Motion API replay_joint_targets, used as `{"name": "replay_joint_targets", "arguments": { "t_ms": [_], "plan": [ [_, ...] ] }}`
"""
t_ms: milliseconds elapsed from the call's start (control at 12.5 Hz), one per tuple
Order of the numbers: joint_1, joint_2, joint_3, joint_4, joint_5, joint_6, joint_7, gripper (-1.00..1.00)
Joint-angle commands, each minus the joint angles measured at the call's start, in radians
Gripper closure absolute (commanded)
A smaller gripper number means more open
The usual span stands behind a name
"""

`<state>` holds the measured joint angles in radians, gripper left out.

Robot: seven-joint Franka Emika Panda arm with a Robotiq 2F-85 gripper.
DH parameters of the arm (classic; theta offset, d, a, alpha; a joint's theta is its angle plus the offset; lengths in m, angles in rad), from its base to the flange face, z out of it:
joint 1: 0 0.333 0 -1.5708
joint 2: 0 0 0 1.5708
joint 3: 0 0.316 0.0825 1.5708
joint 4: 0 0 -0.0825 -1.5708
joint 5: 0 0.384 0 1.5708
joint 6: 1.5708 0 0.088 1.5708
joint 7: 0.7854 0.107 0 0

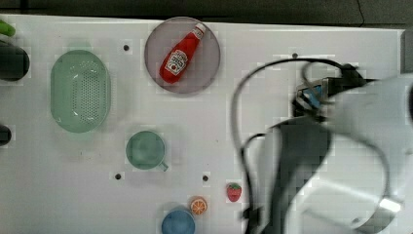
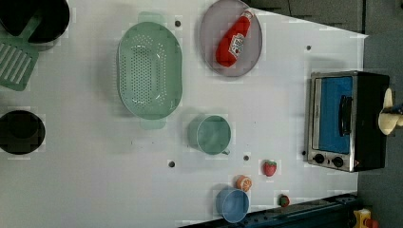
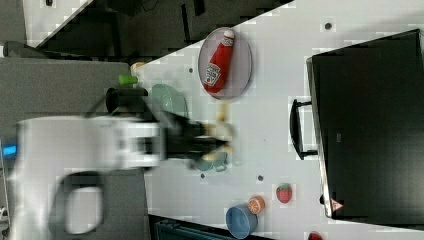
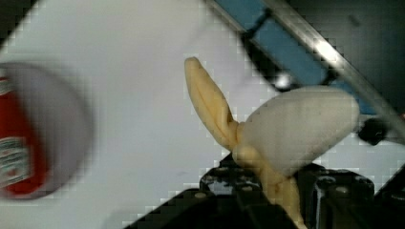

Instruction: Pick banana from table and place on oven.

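The pale yellow banana with cream peel flaps is off the white table, and my gripper is shut on its lower end. In the right view the gripper reaches from the right view's left with the banana at its tip, apart from the oven and short of its bar handle. The left view puts the banana at the left view's right edge, past the oven. The oven's blue glass and silver frame pass behind the banana in the wrist view.
A ketchup bottle lies on a grey plate. A green colander, a green cup, a blue bowl, an orange slice and a strawberry are on the table. My arm covers the top view's right side.
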<state>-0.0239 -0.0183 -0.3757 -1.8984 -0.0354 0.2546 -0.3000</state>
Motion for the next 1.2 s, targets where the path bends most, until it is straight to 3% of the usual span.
{"name": "replay_joint_targets", "arguments": {
  "t_ms": [80,320,400,880,1200],
  "plan": [
    [-0.042,0.031,-0.125,0.011,-0.011,0.104,-0.360,0.47],
    [-0.043,0.110,-0.219,0.012,-0.008,0.198,-0.525,0.47],
    [-0.044,0.129,-0.235,0.013,-0.008,0.203,-0.540,0.38],
    [-0.043,0.148,-0.240,0.023,-0.005,0.214,-0.540,-0.95],
    [-0.025,0.126,-0.200,0.057,-0.006,0.196,-0.538,-1.00]
  ]
}}
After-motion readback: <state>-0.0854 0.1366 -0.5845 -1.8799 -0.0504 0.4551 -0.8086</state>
